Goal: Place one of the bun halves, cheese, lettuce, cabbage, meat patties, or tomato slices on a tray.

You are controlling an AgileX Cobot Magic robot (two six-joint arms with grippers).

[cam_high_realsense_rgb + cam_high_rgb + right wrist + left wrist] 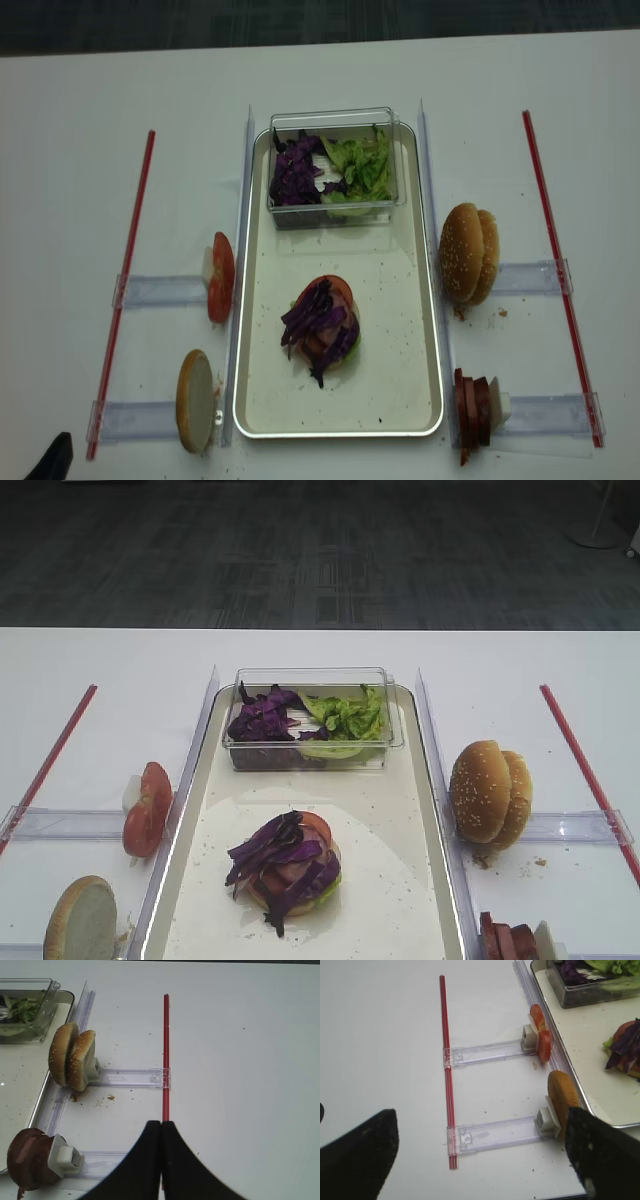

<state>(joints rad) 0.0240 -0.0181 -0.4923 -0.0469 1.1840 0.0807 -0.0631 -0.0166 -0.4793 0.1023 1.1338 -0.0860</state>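
On the tray (395, 890) lies a stack topped with purple cabbage (288, 865). At the tray's far end a clear box holds more cabbage (262, 718) and lettuce (348, 718). Two bun halves (488, 793) and meat patties (473, 408) stand on edge to its right. To its left stand tomato slices (147, 810) and one bun half (561, 1097). No cheese shows. My left gripper (480, 1115) is open and empty over the table, left of that bun half. My right gripper (161, 1124) is shut and empty over a red stick, right of the bun halves (71, 1060).
Red sticks (50, 755) (585, 770) lie on both sides of the white table. Clear plastic holders (495, 1132) (130, 1077) run from them toward the tray. Crumbs are scattered below the right buns.
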